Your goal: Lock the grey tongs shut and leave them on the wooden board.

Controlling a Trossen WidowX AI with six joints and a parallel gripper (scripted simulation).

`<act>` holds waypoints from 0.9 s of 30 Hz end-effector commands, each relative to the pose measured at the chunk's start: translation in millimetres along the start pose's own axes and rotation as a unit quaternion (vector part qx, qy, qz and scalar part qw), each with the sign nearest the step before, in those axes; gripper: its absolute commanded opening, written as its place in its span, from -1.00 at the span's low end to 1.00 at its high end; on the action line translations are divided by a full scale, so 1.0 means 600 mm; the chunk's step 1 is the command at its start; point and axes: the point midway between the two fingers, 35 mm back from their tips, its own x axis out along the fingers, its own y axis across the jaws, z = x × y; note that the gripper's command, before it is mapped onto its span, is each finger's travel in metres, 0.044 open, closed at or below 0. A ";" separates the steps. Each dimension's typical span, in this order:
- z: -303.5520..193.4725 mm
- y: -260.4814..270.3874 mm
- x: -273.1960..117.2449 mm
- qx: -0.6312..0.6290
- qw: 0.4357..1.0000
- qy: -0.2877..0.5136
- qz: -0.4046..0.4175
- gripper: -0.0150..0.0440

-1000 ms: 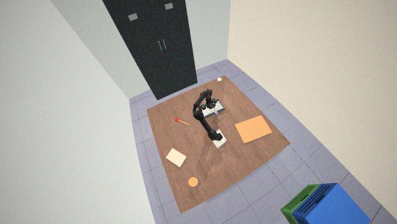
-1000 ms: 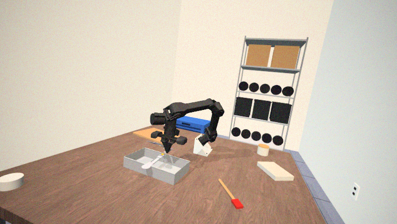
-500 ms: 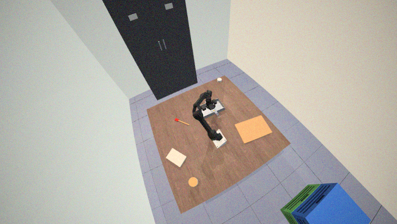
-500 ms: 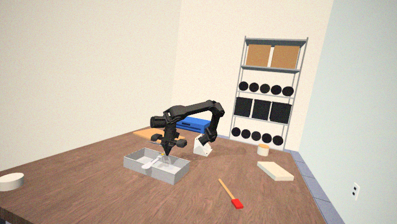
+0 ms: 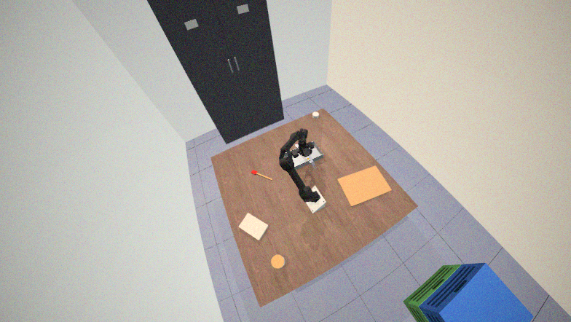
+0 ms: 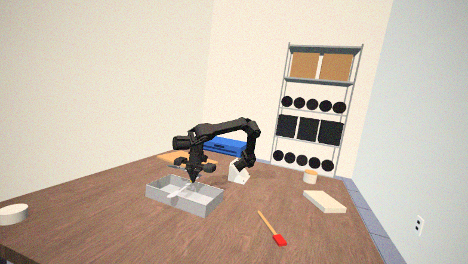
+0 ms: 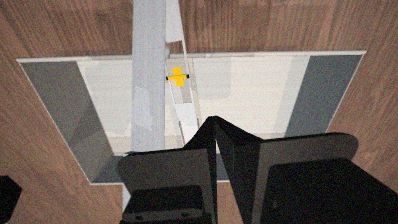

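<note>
The grey tongs [image 5: 312, 163] [image 6: 178, 191] [image 7: 148, 75] lie across the roasting tin [image 6: 183, 203] [image 7: 320, 100], one end reaching past the tin's wall on the side of the robot base. In the wrist view their two arms stand apart, with a yellow mark [image 7: 177, 76] on the thinner one. My gripper [image 6: 193, 181] [image 7: 212, 120] is shut and empty, pointing down over the tin's wall nearer the base. Its tips are close beside the tongs; the exterior view cannot tell whether they touch. The wooden board [image 5: 363, 186] [image 6: 175, 155] lies flat, apart from the tin, and bears nothing.
A red-headed spatula [image 5: 263, 175] [image 6: 267, 223] lies on the table. A cream block [image 5: 253, 226] [image 6: 328, 202], a round tub with an orange top [image 5: 277, 261] [image 6: 310, 177] and a white round tub [image 5: 315, 114] [image 6: 14, 214] stand farther off. The white robot base [image 5: 316, 205] [image 6: 238, 175] stands between tin and table edge.
</note>
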 end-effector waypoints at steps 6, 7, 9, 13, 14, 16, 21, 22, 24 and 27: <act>-0.002 0.025 0.000 -0.003 1.000 -0.002 0.002 -1.00; -0.002 0.028 0.000 -0.003 1.000 -0.002 0.003 -1.00; -0.002 0.034 0.000 -0.003 1.000 -0.002 0.003 -1.00; -0.002 0.045 0.000 -0.003 1.000 -0.002 0.003 -1.00; -0.002 0.047 0.000 -0.004 1.000 -0.002 0.003 -1.00; -0.002 0.053 0.000 -0.004 1.000 -0.002 0.003 -1.00; -0.002 0.067 0.000 -0.004 1.000 -0.002 0.003 -1.00; -0.001 0.070 0.000 -0.004 1.000 -0.002 0.003 -1.00; -0.001 0.075 0.000 -0.004 1.000 -0.002 0.003 -1.00; 0.000 0.083 0.000 -0.004 1.000 -0.002 0.003 -1.00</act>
